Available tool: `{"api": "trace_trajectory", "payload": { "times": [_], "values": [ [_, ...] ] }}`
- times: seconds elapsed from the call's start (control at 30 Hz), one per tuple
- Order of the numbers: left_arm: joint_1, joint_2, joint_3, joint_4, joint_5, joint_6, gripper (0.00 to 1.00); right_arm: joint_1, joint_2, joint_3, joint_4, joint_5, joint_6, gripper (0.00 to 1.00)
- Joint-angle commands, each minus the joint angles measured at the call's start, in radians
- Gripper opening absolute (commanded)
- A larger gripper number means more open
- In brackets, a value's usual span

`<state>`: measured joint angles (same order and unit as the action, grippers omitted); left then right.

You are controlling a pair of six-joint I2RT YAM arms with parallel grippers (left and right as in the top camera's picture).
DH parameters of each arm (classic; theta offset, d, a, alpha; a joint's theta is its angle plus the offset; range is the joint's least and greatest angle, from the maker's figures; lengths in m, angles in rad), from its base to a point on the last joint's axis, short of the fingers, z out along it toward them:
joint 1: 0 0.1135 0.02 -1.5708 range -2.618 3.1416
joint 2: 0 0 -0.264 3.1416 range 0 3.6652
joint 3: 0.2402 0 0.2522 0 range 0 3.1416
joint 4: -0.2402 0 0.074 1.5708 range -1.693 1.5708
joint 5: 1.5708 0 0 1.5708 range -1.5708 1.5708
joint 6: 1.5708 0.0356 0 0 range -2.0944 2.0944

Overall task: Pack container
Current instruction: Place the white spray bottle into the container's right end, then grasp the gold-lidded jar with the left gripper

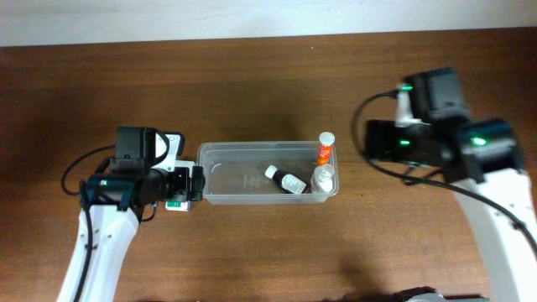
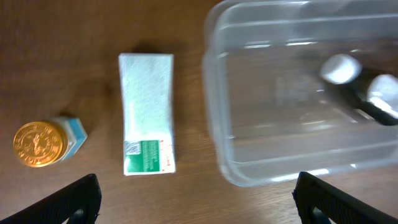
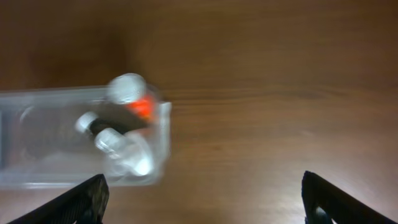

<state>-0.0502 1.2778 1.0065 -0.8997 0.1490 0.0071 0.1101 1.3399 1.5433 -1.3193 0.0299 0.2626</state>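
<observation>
The clear plastic container (image 1: pixel 243 164) lies mid-table. It holds an orange bottle with a white cap (image 1: pixel 325 147), a dark bottle with a white cap (image 1: pixel 285 179) and a clear bottle (image 1: pixel 323 178), all at its right end. My left gripper (image 1: pixel 195 183) is open and empty, just off the container's left end (image 2: pixel 261 143). My right gripper (image 3: pixel 205 208) is open and empty over bare table, to the right of the container (image 3: pixel 37 177). The right wrist view also shows the orange bottle (image 3: pixel 142 107), the dark bottle (image 3: pixel 99 127) and the clear bottle (image 3: pixel 127 155), blurred.
A white-and-green carton box (image 2: pixel 147 112) lies on the table left of the container, partly under my left arm in the overhead view (image 1: pixel 174 204). A small gold-capped jar (image 2: pixel 40 143) stands left of the carton. The table's far edge meets a white wall (image 1: pixel 268 17).
</observation>
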Motion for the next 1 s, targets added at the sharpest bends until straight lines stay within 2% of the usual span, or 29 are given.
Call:
{"api": "trace_trajectory", "payload": {
  "times": [0.0, 0.17, 0.4, 0.67, 0.97],
  "values": [
    [0.058, 0.081, 0.016, 0.005, -0.045, -0.002, 0.99, -0.109, 0.022, 0.002, -0.050, -0.003, -0.061, 0.91],
    [0.173, 0.134, 0.017, 0.046, -0.060, -0.050, 0.99, -0.203, 0.056, -0.002, -0.117, -0.017, -0.101, 0.91],
    [0.319, 0.169, 0.018, 0.130, -0.071, -0.063, 0.99, -0.215, 0.097, -0.002, -0.117, -0.037, -0.102, 0.93],
    [0.367, 0.322, 0.018, 0.186, -0.071, -0.063, 0.99, -0.215, 0.114, -0.002, -0.132, -0.037, -0.102, 0.94],
    [0.370, 0.372, 0.018, 0.212, -0.071, -0.063, 0.99, -0.215, 0.115, -0.002, -0.132, -0.037, -0.102, 0.94]
  ]
}}
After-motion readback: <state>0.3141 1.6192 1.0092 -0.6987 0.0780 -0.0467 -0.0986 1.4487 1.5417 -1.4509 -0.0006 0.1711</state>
